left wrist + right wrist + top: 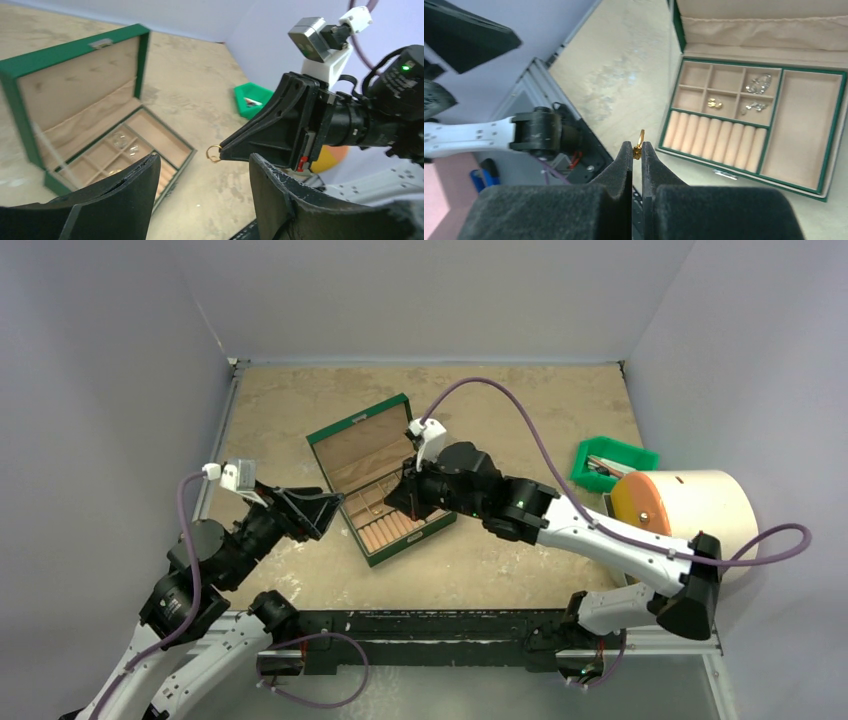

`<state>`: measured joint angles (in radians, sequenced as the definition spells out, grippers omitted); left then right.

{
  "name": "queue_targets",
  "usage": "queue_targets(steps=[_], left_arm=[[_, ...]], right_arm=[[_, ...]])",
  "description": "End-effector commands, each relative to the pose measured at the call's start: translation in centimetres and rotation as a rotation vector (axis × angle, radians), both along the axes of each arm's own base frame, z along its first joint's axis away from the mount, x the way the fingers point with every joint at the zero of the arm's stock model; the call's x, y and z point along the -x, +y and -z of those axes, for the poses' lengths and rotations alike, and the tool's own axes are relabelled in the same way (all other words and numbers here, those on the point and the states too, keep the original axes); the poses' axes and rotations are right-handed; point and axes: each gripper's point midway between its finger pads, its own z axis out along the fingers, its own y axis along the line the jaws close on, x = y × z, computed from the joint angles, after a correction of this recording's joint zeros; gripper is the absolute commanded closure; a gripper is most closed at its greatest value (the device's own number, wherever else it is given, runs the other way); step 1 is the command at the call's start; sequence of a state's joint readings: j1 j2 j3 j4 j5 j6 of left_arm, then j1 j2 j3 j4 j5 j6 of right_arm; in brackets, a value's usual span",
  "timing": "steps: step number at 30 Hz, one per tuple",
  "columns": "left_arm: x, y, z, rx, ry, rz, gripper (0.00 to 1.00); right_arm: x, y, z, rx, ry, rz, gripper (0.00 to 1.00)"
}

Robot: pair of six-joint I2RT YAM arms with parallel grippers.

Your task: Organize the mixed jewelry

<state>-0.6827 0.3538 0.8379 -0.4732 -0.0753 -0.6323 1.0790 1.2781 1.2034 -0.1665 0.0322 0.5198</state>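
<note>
My right gripper [637,150] is shut on a small gold-coloured ring [639,142], pinched at the fingertips and held in the air in front of the box. The ring also shows in the left wrist view [214,153], at the tip of the right gripper [226,150]. My left gripper [205,170] is open and empty, its jaws wide apart, facing the ring from the left. The green box [751,172] lies open. Its small compartments hold silver pieces [760,82], more silver pieces [754,106] and a gold piece [713,103]. In the top view the right gripper [403,498] is over the box [358,421].
A thin silver clasp is on the box's front wall. A green bin [612,462] and a white cylinder with an orange face [690,510] stand at the right. The left arm [250,530] reaches in from the left.
</note>
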Motion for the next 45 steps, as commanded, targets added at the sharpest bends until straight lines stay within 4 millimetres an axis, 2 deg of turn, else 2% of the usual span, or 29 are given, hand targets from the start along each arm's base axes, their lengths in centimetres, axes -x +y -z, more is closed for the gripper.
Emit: queue_targets(steps=[1,8,13,21,29,45], left_arm=[[-1.4,3.3,0.7,-0.069,-0.005,-0.183,0.35],[-2.2,4.8,2.2,-0.085,0.01,-0.281,0.35],[-2.4,5.5,2.6,-0.105,0.02,-0.317,0.35],[-2.0,6.2,2.7,-0.092,0.013,-0.334,0.34],[-1.9,6.4,2.7,-0.085,0.015,-0.344,0.34],[-2.0,6.4,2.8,-0.086,0.019,-0.347,0.34]], right_arm=[[-2.4,0.0,-0.1,0.083,-0.065,0.038,1.0],[-4.2,1.2,4.7,0.202,-0.003,0.031,1.0],[-5.0,1.8,8.3,0.284,0.045,0.027,1.0],[-5.5,1.9,13.2,0.394,0.1,0.036,1.0],[-5.0,2.8,15.4,0.406,0.151,0.001,1.0],[-4.6,2.9,19.4,0.466,0.217,-0.007,1.0]])
